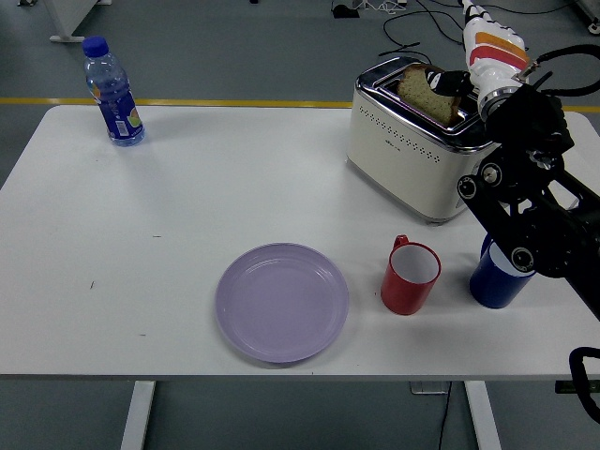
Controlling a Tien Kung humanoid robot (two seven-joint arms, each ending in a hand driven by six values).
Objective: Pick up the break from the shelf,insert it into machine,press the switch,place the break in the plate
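Note:
A slice of brown bread [419, 91] stands in the top slot of the cream and chrome toaster [403, 155] at the back right, its upper part sticking out. My right hand [448, 82], white with orange stripes, reaches in from the right above the toaster. Its dark fingers are closed on the slice's right end. The lilac plate [232, 281] lies empty near the table's front middle. My left hand is out of view.
A red mug [410, 277] and a blue cup [494, 279] stand in front of the toaster, right of the plate and under my right forearm. A water bottle [112, 92] stands at the back left corner. Cables lie on the floor behind the toaster.

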